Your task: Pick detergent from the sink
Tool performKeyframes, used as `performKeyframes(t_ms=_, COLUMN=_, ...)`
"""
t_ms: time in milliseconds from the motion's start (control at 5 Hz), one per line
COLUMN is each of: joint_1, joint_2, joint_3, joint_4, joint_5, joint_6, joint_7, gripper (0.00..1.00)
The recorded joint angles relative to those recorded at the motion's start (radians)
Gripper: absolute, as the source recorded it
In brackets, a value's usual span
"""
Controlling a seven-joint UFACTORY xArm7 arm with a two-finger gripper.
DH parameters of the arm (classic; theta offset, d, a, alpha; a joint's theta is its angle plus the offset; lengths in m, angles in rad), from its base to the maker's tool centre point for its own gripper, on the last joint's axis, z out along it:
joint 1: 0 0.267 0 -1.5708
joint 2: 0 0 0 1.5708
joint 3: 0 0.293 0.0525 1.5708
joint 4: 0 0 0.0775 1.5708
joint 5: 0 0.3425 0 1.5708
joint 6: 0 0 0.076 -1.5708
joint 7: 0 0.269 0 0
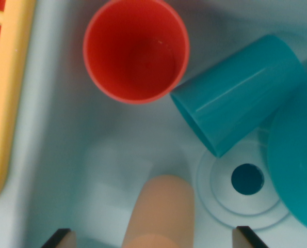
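My hand (pixel 152 238) is spread around the peach detergent (pixel 161 212); the teal cup (pixel 236 98) at 1 o'clock risks a bump.

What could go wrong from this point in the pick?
1. The detergent lies between the open gripper fingertips but looks blurred and rounded, so a closing grip may slip.
2. The teal cup lies tipped near the right fingertip's side; a sideways move could knock it.
3. The red cup stands just beyond the detergent and could be bumped on overshoot.
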Motion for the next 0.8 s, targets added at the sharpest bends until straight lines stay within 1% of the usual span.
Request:
performKeyframes(t_ms=400, joint_1=0.0, joint_2=0.0, joint_3=0.0, joint_4=0.0, joint_5=0.0, joint_6=0.0, joint_7=0.0, gripper=0.0)
performKeyframes(t_ms=600, joint_1=0.0, joint_2=0.0, joint_3=0.0, joint_4=0.0, joint_5=0.0, joint_6=0.0, joint_7=0.0, gripper=1.0)
performKeyframes(t_ms=800, joint_1=0.0, joint_2=0.0, joint_3=0.0, joint_4=0.001, joint_5=0.0, joint_6=0.001, joint_7=0.0, gripper=1.0)
